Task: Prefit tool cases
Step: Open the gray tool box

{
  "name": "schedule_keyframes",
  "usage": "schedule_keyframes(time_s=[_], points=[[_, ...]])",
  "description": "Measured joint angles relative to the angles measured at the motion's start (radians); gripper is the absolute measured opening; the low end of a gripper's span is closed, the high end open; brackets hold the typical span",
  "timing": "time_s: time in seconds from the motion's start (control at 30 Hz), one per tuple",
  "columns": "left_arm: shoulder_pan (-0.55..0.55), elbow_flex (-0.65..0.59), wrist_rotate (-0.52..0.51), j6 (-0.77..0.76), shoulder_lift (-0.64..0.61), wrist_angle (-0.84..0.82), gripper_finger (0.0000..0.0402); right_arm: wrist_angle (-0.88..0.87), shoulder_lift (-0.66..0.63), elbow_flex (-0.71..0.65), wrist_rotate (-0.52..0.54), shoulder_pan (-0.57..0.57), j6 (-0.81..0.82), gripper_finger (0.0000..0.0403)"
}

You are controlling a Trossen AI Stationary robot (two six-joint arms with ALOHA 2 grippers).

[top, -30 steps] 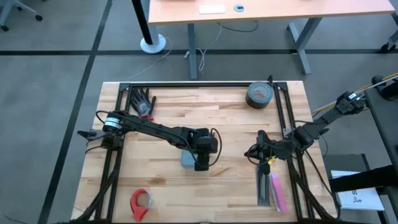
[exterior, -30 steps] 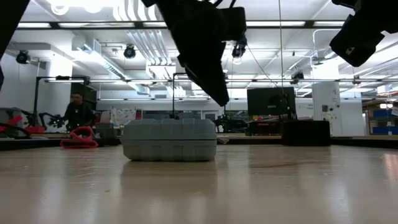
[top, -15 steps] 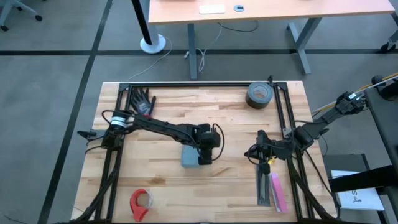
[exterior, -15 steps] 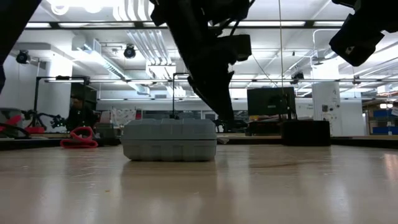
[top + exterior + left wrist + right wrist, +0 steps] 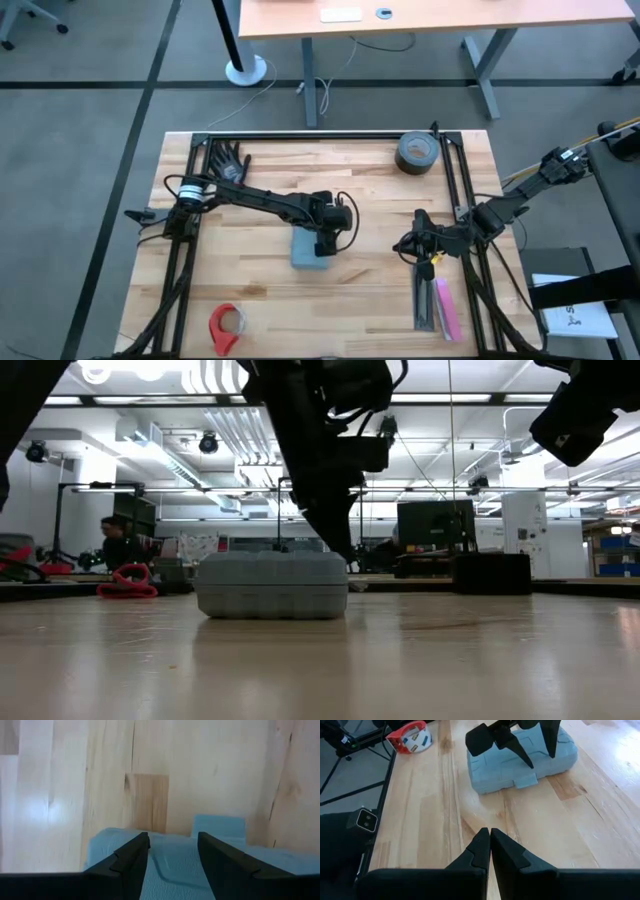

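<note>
Pale butcher-block wooden tabletop (image 5: 260,280) carries the flat blue-grey rectangular plastic tool case (image 5: 309,250) near its middle, lid shut. Left gripper (image 5: 170,855) hangs just over the case's top, fingers (image 5: 131,857) apart and holding nothing — in the left wrist view they straddle the lid near the small handle bump (image 5: 218,826). Right gripper (image 5: 489,842) waits well off to the side, fingers pressed together, empty. The step looks like the approach for a first grasp; next, the left gripper probably needs to drop and bite an edge — most likely to lift the lid.
</note>
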Motion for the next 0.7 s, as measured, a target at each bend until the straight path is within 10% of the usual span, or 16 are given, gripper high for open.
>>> schedule_keyframes(time_s=[0.7], points=[[-0.001, 0.009, 0.132, -0.001, -0.01, -0.134, 0.0182, 0.005, 0.0, 0.0, 0.001, 0.0, 0.0, 0.0]])
